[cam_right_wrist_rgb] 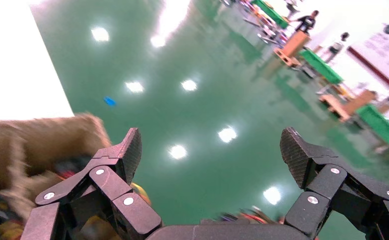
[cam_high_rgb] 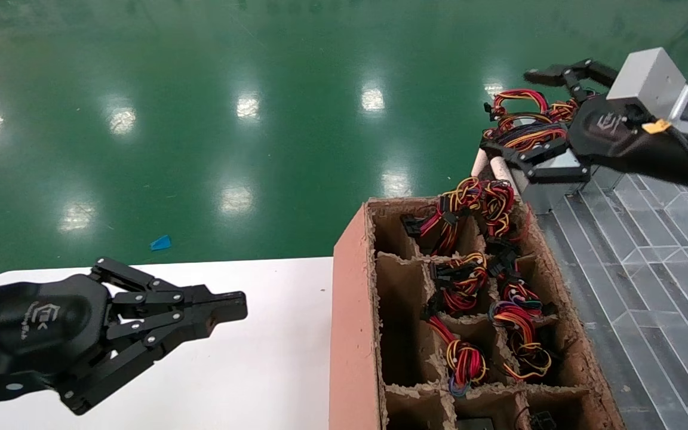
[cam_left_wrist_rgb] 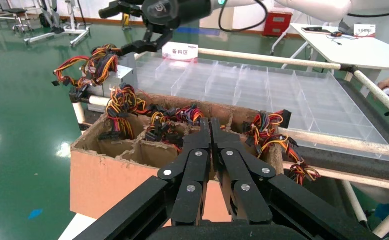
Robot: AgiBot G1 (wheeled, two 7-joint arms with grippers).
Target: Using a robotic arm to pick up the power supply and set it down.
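Note:
The power supply (cam_high_rgb: 550,192) is a silver box resting at the far left corner of the clear tray, beyond the carton; it also shows in the left wrist view as the power supply (cam_left_wrist_rgb: 124,76). Its coiled bundle of orange, yellow, red and purple wires (cam_high_rgb: 526,122) lies on top. My right gripper (cam_high_rgb: 508,112) hovers over that bundle, open, its fingers spread to either side of the wires. The right wrist view shows this gripper (cam_right_wrist_rgb: 211,150) with only green floor between its pads. My left gripper (cam_high_rgb: 239,304) is shut and empty over the white table.
A brown carton (cam_high_rgb: 350,310) with cardboard dividers holds several more wire bundles (cam_high_rgb: 469,280). Right of it lies a clear divided plastic tray (cam_high_rgb: 648,269) on white rails. The white table (cam_high_rgb: 260,370) is at the front left, and green floor lies beyond.

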